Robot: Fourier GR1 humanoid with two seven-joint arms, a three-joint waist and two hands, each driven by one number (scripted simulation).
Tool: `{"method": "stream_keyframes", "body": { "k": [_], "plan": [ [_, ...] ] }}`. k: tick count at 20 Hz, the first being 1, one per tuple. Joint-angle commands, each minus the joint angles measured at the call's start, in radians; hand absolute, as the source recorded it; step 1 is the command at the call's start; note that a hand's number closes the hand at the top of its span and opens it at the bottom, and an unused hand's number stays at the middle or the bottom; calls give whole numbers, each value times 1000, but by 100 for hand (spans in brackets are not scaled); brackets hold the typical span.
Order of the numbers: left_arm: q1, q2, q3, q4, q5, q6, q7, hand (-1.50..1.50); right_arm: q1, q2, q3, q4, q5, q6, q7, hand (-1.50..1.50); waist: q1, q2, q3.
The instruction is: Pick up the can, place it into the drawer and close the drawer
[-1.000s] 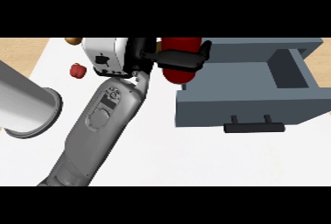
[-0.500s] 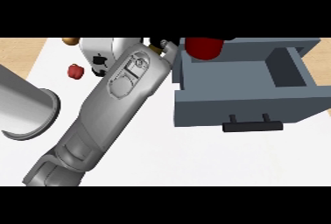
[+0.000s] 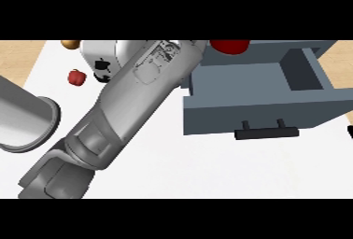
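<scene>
The red can (image 3: 231,45) shows at the view's top edge, over the back of the open blue-grey drawer (image 3: 262,119). My left forearm runs from the lower left up to the can. Of my left hand (image 3: 205,45) only a sliver shows at the wrist's end, against the can and curled on it; the rest is hidden by the forearm and the top edge. The drawer's inside is bare where it shows, and its black handle (image 3: 267,130) faces me. A grey cylinder with a rim shows at the left edge.
A white object with a black mark (image 3: 102,58) stands at the back left, partly behind my forearm. A small red item (image 3: 77,77) and a brown one (image 3: 69,43) lie near it. White counter stretches in front of the drawer.
My left arm has stretched farther forward and to the right, carrying the can from the drawer's left side to over its back. The hand has slid mostly out of view.
</scene>
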Motion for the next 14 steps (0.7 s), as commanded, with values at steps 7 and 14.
{"method": "stream_keyframes", "body": {
  "k": [7,14],
  "plan": [
    [-59,0,-114,179,144,41,-98,150,-51,5,48,-1,33,-17,17,-150,-33,11,1],
    [-75,0,-202,223,188,60,-140,150,-113,-3,40,44,57,-47,36,-150,-36,12,1]
  ]
}}
